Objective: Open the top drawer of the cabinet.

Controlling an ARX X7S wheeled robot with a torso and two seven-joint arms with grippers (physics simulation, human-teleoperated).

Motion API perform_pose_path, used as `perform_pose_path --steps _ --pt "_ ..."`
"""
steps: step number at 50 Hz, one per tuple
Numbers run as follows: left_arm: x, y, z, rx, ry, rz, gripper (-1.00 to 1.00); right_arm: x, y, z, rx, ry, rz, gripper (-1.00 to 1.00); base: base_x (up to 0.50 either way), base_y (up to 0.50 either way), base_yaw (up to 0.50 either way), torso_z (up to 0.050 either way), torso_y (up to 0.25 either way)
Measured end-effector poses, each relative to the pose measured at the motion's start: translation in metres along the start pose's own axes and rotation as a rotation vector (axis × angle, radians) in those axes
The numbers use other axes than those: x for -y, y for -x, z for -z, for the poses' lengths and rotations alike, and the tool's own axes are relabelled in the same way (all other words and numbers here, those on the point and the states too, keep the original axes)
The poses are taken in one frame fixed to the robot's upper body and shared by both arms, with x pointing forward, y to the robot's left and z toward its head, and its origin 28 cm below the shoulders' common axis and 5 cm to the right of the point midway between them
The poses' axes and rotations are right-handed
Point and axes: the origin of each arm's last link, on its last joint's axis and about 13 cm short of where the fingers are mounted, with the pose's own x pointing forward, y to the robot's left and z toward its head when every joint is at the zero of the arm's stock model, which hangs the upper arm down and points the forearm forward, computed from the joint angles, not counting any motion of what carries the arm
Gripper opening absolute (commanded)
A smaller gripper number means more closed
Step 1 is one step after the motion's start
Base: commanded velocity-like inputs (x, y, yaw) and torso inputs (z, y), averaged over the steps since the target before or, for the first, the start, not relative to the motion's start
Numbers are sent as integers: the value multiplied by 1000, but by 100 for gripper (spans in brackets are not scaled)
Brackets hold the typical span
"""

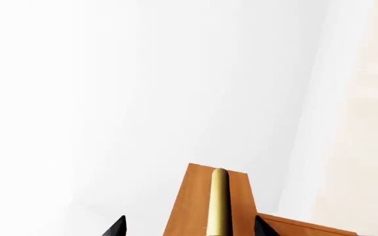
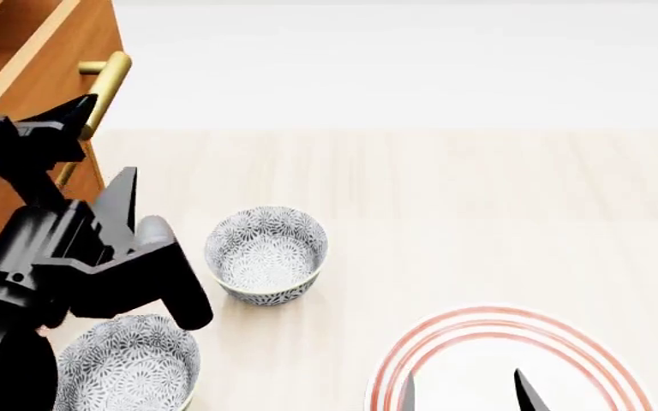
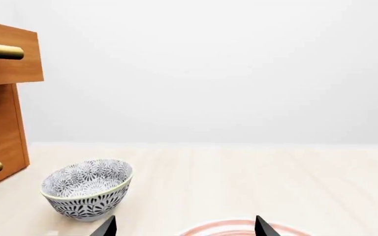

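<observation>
pale table (image 2: 444, 188); top drawer (image 3: 5, 61) out, frame-cropped; left pincer (image 1: 187, 228) spread astride handle (image 1: 219, 201); right pincer (image 3: 184, 227) spread.

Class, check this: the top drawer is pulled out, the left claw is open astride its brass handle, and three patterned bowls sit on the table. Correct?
Not quite: the head view shows two patterned bowls, not three. The top drawer does stick out, with the left claw open astride its brass handle.

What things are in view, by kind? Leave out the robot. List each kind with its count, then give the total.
Patterned bowls: 2
Red-ringed plate: 1
Wooden cabinet: 1
Total: 4
</observation>
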Motion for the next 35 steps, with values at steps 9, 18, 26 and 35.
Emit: perform_pose_path --steps 9,18,26,35 --pt "-3 38 -26 140 54 -28 100 0 0 1 -1 1 -1 100 0 0 0 0 0" --pt "-29 76 -44 221 150 -25 100 0 1 1 -1 2 -2 100 0 0 0 0 0" --pt "-77 79 -37 166 220 -69 100 0 1 0 -1 3 -2 100 0 0 0 0 0" --pt "-125 69 -21 64 250 -112 100 0 2 -1 1 2 -3 100 0 0 0 0 0"
